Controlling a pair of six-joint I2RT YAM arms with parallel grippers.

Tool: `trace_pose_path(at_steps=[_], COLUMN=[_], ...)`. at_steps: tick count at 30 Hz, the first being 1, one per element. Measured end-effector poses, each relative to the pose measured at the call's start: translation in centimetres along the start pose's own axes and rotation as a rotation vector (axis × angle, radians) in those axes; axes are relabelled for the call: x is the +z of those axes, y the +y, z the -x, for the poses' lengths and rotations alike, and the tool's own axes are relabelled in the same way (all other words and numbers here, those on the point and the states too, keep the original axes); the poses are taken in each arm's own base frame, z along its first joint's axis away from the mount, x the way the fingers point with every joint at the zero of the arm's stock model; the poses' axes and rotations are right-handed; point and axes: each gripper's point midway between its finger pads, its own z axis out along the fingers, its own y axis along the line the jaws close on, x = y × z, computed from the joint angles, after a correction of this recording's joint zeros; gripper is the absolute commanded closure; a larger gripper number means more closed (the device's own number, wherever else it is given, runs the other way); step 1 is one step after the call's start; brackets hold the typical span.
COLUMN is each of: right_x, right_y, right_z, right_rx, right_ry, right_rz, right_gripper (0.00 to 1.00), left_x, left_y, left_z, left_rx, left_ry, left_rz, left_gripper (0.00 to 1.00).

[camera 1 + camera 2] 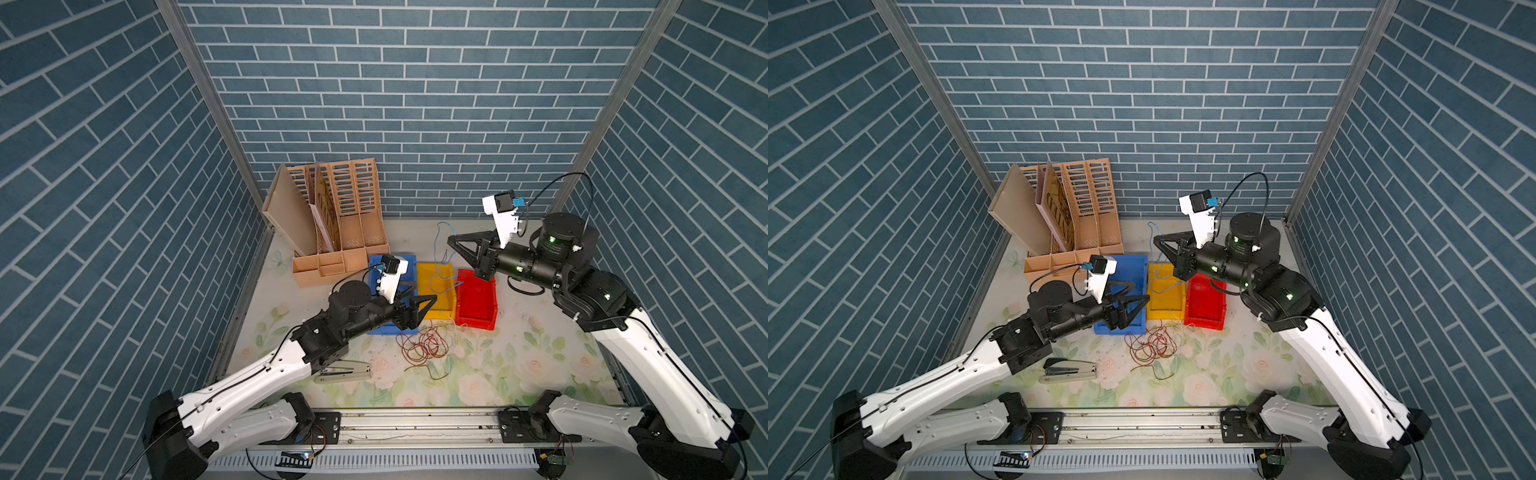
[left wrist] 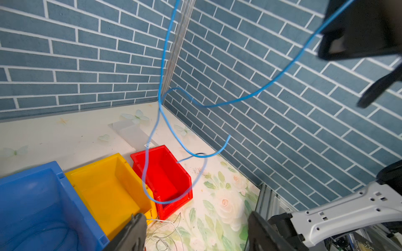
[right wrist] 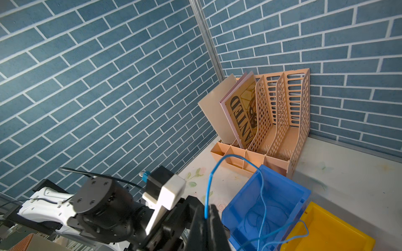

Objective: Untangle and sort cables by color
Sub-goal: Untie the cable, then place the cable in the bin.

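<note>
Nearest, the left arm [image 1: 249, 378] and right arm [image 1: 665, 361] reach in from the near rail [image 1: 415, 424]. Far left stands a tan file rack [image 1: 349, 216]. To its right sit the blue bin [image 2: 32, 195], yellow bin [image 1: 432, 278] and red bin [image 1: 478, 299] in a row. The left gripper [image 1: 422, 291] hangs above the near ends of the blue and yellow bins, jaws apart and empty. The right gripper [image 1: 451, 241], raised beyond the yellow bin, pinches a blue cable [image 2: 161, 91] that dangles over it. Red-brown cables [image 1: 424, 345] lie tangled just near of the bins.
</note>
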Motion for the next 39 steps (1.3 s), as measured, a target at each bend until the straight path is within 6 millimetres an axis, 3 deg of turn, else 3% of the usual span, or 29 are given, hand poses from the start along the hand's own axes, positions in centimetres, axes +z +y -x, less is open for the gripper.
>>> trace_pose_path(at_steps=[4,13,18,31,39], right_x=[1.9,6.5,8.7,13.5,14.3], right_y=[-0.8,-2.1,-2.8,-4.1,-6.4], right_z=[-1.1,-2.8,-3.8,-7.3,-12.7], right_rx=[0.023,0.058,0.068,0.102,0.148], right_ry=[0.026,0.063,0.084,0.149,0.243], right_rz=[0.014,0.068,0.090,0.137,0.094], right_gripper=[1.00,1.00,1.00,1.00,1.00], left_x=[-2.2,-7.5,-10.0,-10.6,-10.5], left_y=[0.5,3.8,4.8,6.0,6.2], left_z=[0.4,-1.5,-1.6,-3.1,-3.4], left_rx=[-0.034,-0.136,-0.171,-0.208,-0.219], left_ry=[-0.028,-0.052,-0.092,-0.072,-0.064], left_rz=[0.046,0.223,0.281,0.336,0.341], left_gripper=[0.20,0.16,0.16,0.16,0.15])
